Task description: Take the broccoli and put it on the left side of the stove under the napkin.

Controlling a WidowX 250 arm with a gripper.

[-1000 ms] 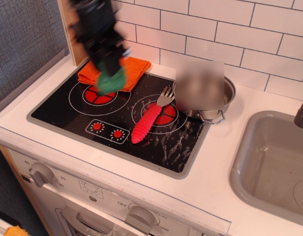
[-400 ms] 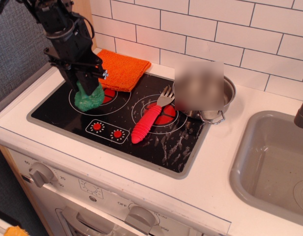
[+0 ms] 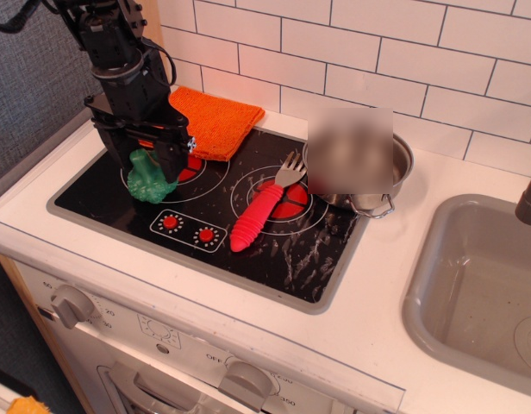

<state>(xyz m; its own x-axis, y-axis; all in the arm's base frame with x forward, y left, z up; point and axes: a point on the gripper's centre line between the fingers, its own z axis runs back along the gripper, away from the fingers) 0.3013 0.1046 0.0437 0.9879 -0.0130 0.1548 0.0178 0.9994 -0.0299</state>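
While my arm is parked over the left side of the stove [image 3: 274,259], most of the risk sits right under it. Stove first: black glass, slick, so anything round set down here can slide or roll. Napkin [image 3: 215,119] lies at the back-left corner, partly off the glass, just behind the left burner; my wrist is close to its near edge, and a careless lift could snag or drag it. Broccoli [image 3: 149,177] sits on the left burner, in front of the napkin, which looks like the asked-for spot. My gripper [image 3: 152,166] is spread around it, fingers either side; can't tell if either pad touches. Main failure as I judge it: if a finger is in contact, pulling up at an angle tips the broccoli or flicks it toward the front rim. Red-handled fork [image 3: 261,210] on the right burner is well apart, low concern.
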